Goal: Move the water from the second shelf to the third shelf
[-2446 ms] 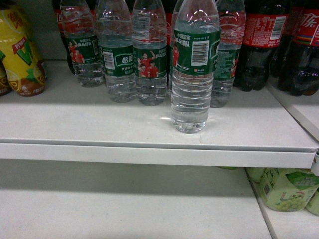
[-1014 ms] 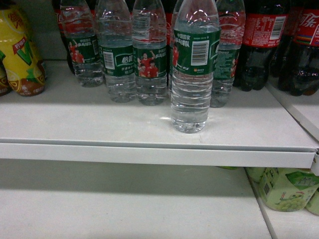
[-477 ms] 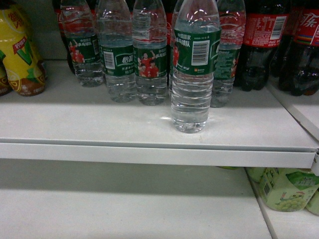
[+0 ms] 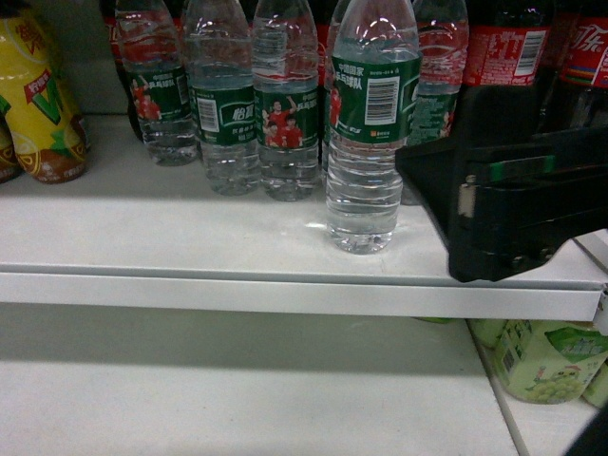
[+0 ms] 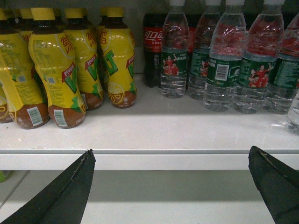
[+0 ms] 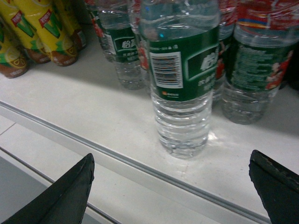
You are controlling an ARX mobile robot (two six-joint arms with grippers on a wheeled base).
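Observation:
The water (image 4: pixel 366 142) is a clear ribbed bottle with a dark green barcode label. It stands upright, alone, near the front of the upper white shelf (image 4: pixel 190 237). My right gripper (image 4: pixel 418 166) reaches in from the right as a black block, its tip just right of the bottle. In the right wrist view the water (image 6: pixel 182 93) stands ahead of the right gripper (image 6: pixel 171 159), whose jaws are wide open and hold nothing. My left gripper (image 5: pixel 171 153) is open and empty in front of the shelf edge (image 5: pixel 149 156). It does not show in the head view.
More water bottles (image 4: pixel 223 104) stand in a row behind. Yellow lemon-tea bottles (image 4: pixel 38 104) are at the left and dark cola bottles (image 4: pixel 503 85) at the back right. The lower shelf (image 4: pixel 237 389) holds green drink cartons (image 4: pixel 541 361) at its right end.
My right gripper has come into the head view from the right and now sits beside the front water bottle. The bottles have not moved.

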